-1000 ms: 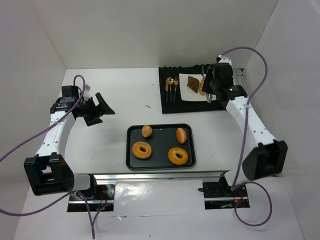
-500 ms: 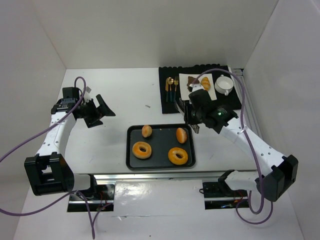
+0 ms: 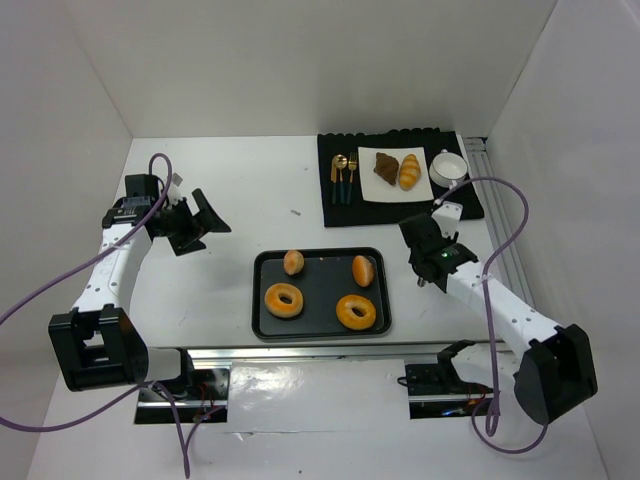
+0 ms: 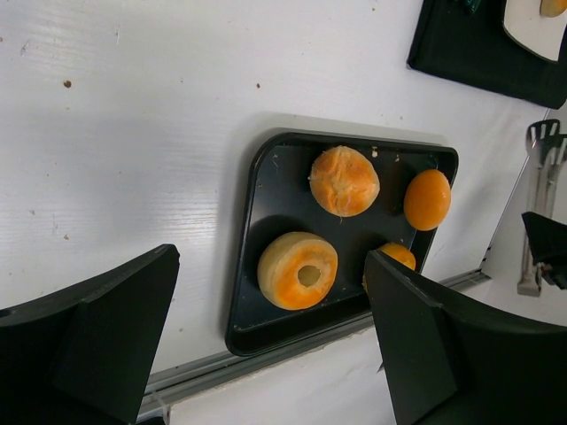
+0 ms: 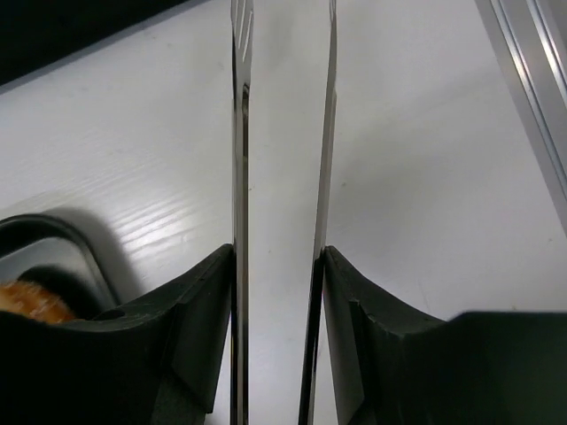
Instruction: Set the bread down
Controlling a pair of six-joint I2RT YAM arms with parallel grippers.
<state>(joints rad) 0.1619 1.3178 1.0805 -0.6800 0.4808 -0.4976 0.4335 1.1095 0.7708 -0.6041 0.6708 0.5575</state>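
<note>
A black tray (image 3: 262,322) holds two ring breads (image 3: 284,300) (image 3: 356,312) and two buns (image 3: 294,262) (image 3: 364,270). A white plate (image 3: 395,193) on the black mat (image 3: 465,205) holds a brown pastry (image 3: 385,167) and a golden croissant (image 3: 409,171). My right gripper (image 3: 420,245) sits right of the tray, shut on metal tongs (image 5: 241,133). Nothing lies between the tong blades. My left gripper (image 3: 205,215) is open and empty, left of the tray. Its wrist view shows the tray (image 4: 257,230), a ring bread (image 4: 298,270) and a bun (image 4: 344,181).
A white cup (image 3: 447,167) stands on the mat right of the plate. Gold cutlery (image 3: 342,175) lies on the mat's left side. White walls enclose the table on three sides. A metal rail (image 3: 320,350) runs along the near edge.
My right arm has pulled back from the plate to the near right, beside the tray, with the tongs. The golden croissant now lies uncovered on the plate. The left arm has not moved.
</note>
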